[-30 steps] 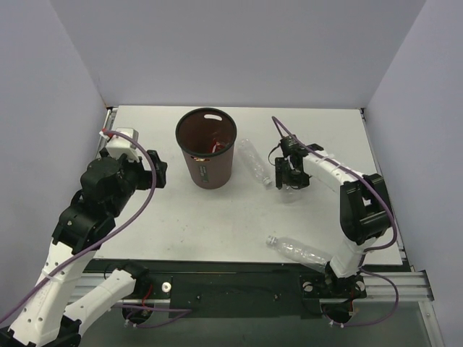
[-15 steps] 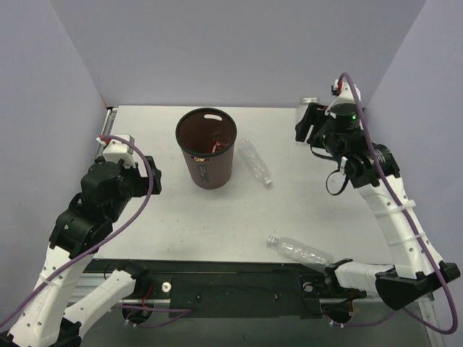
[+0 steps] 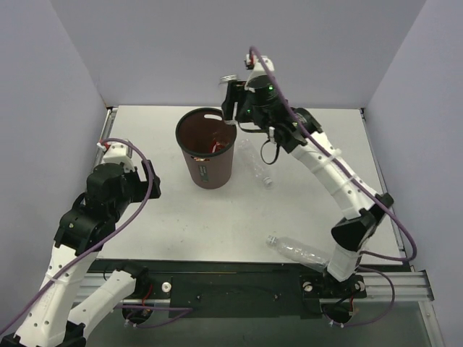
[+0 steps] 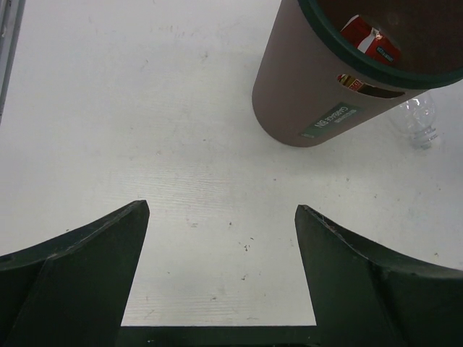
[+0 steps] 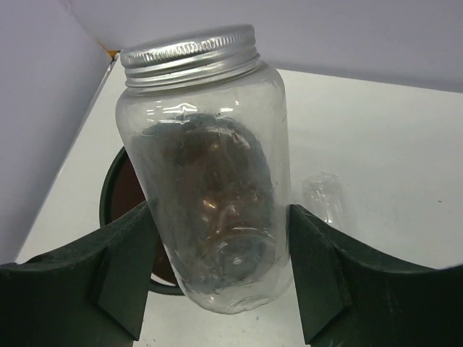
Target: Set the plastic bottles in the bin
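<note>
Right fingers are part closed, clamped on a short clear bottle with a silver lid, raised by the 1 o'clock rim of the bin. Bin stands upright on the surface, red item inside. Left fingers spread wide, empty, at the bin's 8 o'clock. Long bottle lies at the bin's 3 o'clock, another bottle at 5 o'clock.

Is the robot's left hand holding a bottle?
No, the left gripper is wide open, and only the white tabletop shows between its jaws.
</note>
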Controlling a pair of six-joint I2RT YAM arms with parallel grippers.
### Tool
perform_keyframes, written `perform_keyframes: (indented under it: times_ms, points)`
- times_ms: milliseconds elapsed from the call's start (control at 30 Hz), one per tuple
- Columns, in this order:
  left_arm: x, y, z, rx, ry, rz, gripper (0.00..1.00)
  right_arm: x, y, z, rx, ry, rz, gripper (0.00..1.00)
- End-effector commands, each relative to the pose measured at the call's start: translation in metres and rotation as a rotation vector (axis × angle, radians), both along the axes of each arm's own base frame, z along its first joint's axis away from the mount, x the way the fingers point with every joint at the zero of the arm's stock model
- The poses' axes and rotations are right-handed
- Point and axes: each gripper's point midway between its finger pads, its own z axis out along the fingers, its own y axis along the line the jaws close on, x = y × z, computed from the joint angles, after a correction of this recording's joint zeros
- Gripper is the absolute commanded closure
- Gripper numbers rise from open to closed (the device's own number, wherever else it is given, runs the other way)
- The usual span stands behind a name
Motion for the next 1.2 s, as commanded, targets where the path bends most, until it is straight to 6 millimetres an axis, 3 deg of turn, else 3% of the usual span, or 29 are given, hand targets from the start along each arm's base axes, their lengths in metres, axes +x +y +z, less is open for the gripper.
perform_keyframes:
  times_ms: [0,133,233,267,300,367,467,500,533,567,600,633,667,700,733,767,800,833,867,900,1033,1167]
  points:
    - [-0.007,-0.001,-0.002,-0.042,0.008,-0.005,0.06,0.005,0.03,0.015,0.04,-0.033,0.03,0.54]
    - [-0.01,0.002,-0.006,-0.049,0.005,0.007,0.06,0.015,0.054,-0.002,0.046,-0.004,0.059,0.45]
    - [-0.01,0.002,-0.009,-0.06,0.013,0.009,0.06,0.022,0.068,-0.019,0.02,0.032,0.082,0.26]
    - [-0.009,0.001,-0.011,-0.064,0.017,0.01,0.06,0.02,0.07,-0.008,0.034,0.014,0.089,0.22]
    - [-0.01,0.001,-0.011,-0.066,0.017,0.011,0.06,0.023,0.071,-0.017,0.011,0.036,0.087,0.16]
    - [-0.01,0.002,-0.013,-0.071,0.015,0.014,0.06,0.022,0.07,-0.008,0.016,0.021,0.082,0.1]
    - [-0.01,0.004,-0.02,-0.062,0.028,0.023,0.06,0.02,0.057,-0.002,0.002,0.01,0.055,0.08]
    - [-0.01,0.004,-0.022,-0.056,0.032,0.024,0.06,0.02,0.053,-0.008,-0.019,0.021,0.05,0.08]
    - [-0.01,0.006,-0.024,-0.052,0.038,0.029,0.06,0.016,0.043,0.0,-0.021,0.01,0.033,0.08]
    - [-0.01,0.006,-0.023,-0.05,0.036,0.03,0.06,0.014,0.034,-0.012,-0.054,0.033,0.016,0.08]
    - [-0.01,0.007,-0.024,-0.048,0.04,0.036,0.06,0.008,0.017,-0.003,-0.055,0.017,-0.022,0.08]
    - [-0.011,0.009,-0.024,-0.046,0.036,0.041,0.06,0.007,0.005,-0.024,-0.09,0.046,-0.051,0.08]
    - [-0.011,0.011,-0.023,-0.043,0.032,0.054,0.06,0.0,-0.017,-0.017,-0.078,0.032,-0.09,0.08]
    - [-0.011,0.013,-0.023,-0.038,0.031,0.06,0.06,0.003,-0.033,-0.049,-0.099,0.071,-0.126,0.08]
    - [-0.011,0.016,-0.024,-0.03,0.03,0.074,0.06,-0.008,-0.053,-0.033,-0.056,0.038,-0.148,0.08]
    - [-0.011,0.018,-0.025,-0.028,0.032,0.082,0.06,-0.006,-0.069,-0.069,-0.073,0.084,-0.185,0.08]
    - [-0.01,0.021,-0.026,-0.019,0.033,0.1,0.06,-0.015,-0.087,-0.059,-0.036,0.062,-0.211,0.09]
    - [-0.01,0.023,-0.027,-0.015,0.036,0.11,0.06,-0.015,-0.105,-0.091,-0.058,0.11,-0.253,0.08]
    - [-0.008,0.026,-0.028,-0.009,0.042,0.125,0.06,-0.021,-0.117,-0.089,-0.045,0.101,-0.267,0.08]
    - [-0.008,0.029,-0.03,-0.007,0.045,0.142,0.06,-0.024,-0.13,-0.114,-0.076,0.141,-0.294,0.08]
    - [-0.005,0.032,-0.03,-0.027,0.057,0.168,0.06,-0.032,-0.143,-0.169,-0.187,0.267,-0.274,0.08]
    - [-0.003,0.034,-0.027,-0.038,0.051,0.181,0.06,-0.018,-0.129,-0.226,-0.275,0.425,-0.185,0.07]
